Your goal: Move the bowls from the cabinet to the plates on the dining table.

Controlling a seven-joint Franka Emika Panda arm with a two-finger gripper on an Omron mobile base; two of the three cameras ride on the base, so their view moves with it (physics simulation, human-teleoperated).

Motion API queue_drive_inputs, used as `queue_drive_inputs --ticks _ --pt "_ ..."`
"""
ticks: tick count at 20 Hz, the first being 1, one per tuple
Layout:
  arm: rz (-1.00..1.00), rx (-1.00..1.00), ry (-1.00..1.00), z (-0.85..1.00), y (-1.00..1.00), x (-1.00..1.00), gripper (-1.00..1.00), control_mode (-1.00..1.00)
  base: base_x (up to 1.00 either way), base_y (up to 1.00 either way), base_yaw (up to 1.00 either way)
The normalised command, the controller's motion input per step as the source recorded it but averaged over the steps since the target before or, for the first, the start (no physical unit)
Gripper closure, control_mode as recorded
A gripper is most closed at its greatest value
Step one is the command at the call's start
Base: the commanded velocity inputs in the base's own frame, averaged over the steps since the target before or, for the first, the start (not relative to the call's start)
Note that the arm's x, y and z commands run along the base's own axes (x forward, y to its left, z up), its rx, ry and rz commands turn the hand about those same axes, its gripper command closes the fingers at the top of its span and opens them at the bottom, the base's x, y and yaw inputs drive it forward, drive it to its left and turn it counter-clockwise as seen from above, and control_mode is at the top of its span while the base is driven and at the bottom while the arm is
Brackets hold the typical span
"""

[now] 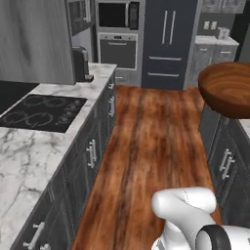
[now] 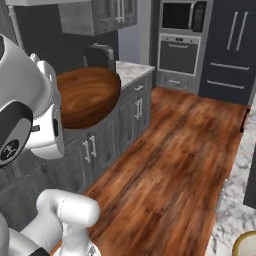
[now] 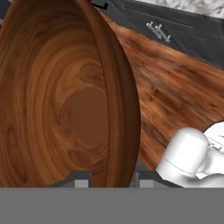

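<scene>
The pincer [image 3: 109, 178] itself is mostly hidden: in the hand view just two dark fingertips [image 3: 78, 178] rise at the bottom, one on each side of the rim of the reddish-brown wooden bowl [image 3: 65, 96], so the jaws stand narrow and closed on that rim, with the bowl's hollow to the left of the rim and its outer wall to the right. In the left base view the bowl [image 1: 227, 95] is cut off by the right edge of the picture, held in the air above the dark drawer fronts there. In the right base view the bowl [image 2: 87, 95] is partly covered by the arm's white body at the left, its outer wall turned toward the camera. A wide strip of wooden floor [image 1: 146, 141] runs open between the two rows of cabinets, away to the far oven [image 1: 117, 49] and dark fridge [image 1: 168, 44]. On the left, the marble bench [image 1: 24, 151] with the black stove [image 1: 41, 112] has bare room at its near end. At the bottom right corner of the right base view a pale round rim [image 2: 246, 244] on marble is cut off, too little to tell what it is.
</scene>
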Motion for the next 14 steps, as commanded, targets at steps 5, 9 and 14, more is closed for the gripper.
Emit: queue_drive_inputs --ticks 5,9,14 --pt "0.0 0.0 0.0 0.0 0.0 0.0 1.0 1.0 0.0 0.04 -0.25" --pt "0.0 0.0 0.0 0.0 0.0 0.0 1.0 1.0 0.0 0.04 -0.25" --pt "0.0 0.0 0.0 0.0 0.0 0.0 1.0 1.0 0.0 0.04 -0.25"
